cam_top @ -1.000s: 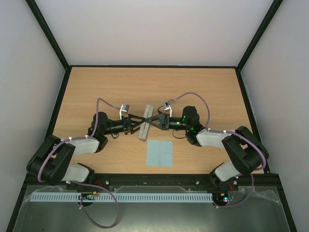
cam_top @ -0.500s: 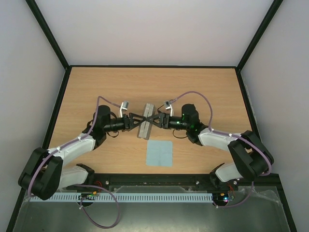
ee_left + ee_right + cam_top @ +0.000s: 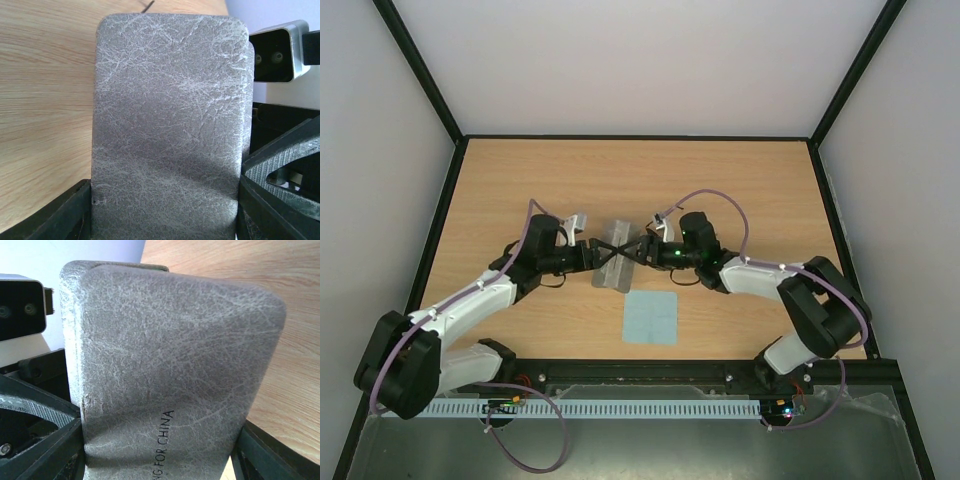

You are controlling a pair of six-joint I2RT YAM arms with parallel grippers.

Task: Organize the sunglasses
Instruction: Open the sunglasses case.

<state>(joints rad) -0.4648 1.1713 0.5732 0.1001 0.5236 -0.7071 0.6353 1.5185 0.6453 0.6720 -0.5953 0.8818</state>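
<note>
Case [image 3: 610, 272] and both arms have shifted a little leftward since half a second ago; right arm now reaches further across the desk [image 3: 520, 190].

Grey case over mid-desk, long axis roughly front to back, lid being opened; left hand [image 3: 596, 256] comes at it from the left, right hand [image 3: 634, 252] from the right, the two crossing over its middle.

Left wrist view: case fills the gap, dark fingers [image 3: 65, 215] hard against both long sides; hand pinching the case.

Right wrist view: same picture, fingers [image 3: 50, 455] on either flank; hand pinching the case; print "FOR CHINA" on the grey skin.

Sunglasses out of sight in every view; possibly inside the case, cannot confirm.

Light blue cloth [image 3: 650, 317] flat on desk, near side of the case, not touching it.
</note>
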